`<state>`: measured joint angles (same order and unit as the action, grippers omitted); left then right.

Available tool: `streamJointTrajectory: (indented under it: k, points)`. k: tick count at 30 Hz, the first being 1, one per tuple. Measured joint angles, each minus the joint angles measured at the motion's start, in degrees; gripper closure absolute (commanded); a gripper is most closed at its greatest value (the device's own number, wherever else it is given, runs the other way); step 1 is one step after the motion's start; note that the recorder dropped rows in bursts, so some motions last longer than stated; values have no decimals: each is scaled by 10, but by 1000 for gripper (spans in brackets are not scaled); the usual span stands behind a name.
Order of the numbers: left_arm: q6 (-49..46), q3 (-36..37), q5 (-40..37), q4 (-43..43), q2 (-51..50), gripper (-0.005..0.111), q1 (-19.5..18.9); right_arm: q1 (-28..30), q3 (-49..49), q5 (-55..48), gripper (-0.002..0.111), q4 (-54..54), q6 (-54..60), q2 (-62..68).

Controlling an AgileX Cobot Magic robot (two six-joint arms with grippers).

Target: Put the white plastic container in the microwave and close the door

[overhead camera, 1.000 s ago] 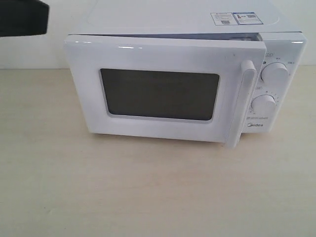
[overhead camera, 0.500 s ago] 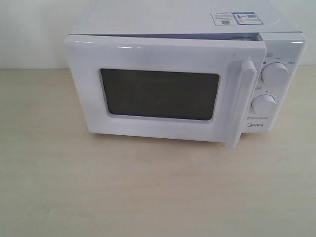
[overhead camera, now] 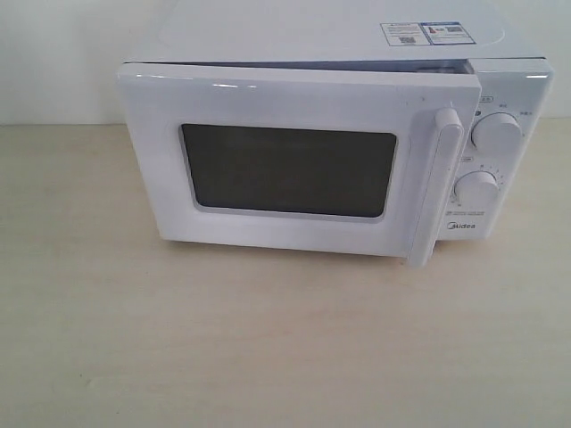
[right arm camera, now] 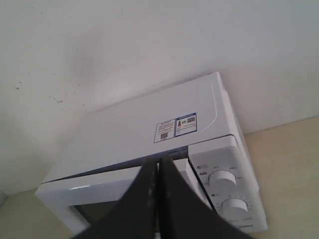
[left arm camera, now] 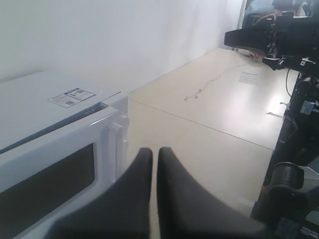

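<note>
**Change of state.** The dark arm section that showed at the upper left corner of the exterior view a second ago has left that view. No arm is now at the front of the microwave [overhead camera: 312, 36]. The door [overhead camera: 285, 98] has not moved in that interval. It is swung almost shut, but a narrow gap remains along its top edge, so it is judged not latched. The closing step appears unfinished, and a further push near the handle [overhead camera: 437, 187] is probably needed.

**Tools.** The left gripper [left arm camera: 155, 154] has its fingers together and holds nothing. It is off the handle end of the microwave, apart from it. The right gripper [right arm camera: 158, 163] also has its fingers pressed together and is empty, raised clear of the microwave.

**Contents.** The white plastic container is visible in no view. The window [overhead camera: 290, 171] is dark, so it cannot be told whether the container sits inside.
</note>
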<state>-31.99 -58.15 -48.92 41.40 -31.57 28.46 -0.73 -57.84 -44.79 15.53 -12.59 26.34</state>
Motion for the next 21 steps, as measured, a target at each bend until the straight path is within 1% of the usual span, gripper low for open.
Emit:
streamJointTrajectory:
  k: [4,5,6,7,8,9,11,13,16,21]
  points:
    - [1,0,-6,0,0,102,0,0,-2,1,108,24,11,7]
    - [7,0,-7,0,0,102,0,0,-2,1,108,52,54,10]
    - [10,0,-7,0,0,102,0,0,-2,-2,108,93,102,16]
    - [11,0,-7,0,0,102,0,0,-2,-11,108,178,179,28]
    - [13,0,-7,0,0,102,0,0,-2,-23,108,232,234,41]
    - [13,0,-7,0,0,102,0,0,-2,-43,108,323,304,64]
    - [22,0,-8,0,0,102,0,0,-2,-80,108,416,375,101]
    - [26,0,-11,0,0,102,0,0,-2,-93,108,443,397,121]
    - [29,0,-15,0,0,102,0,0,9,-93,108,454,416,144]
    - [30,0,-15,0,0,102,0,0,68,-61,108,458,439,160]
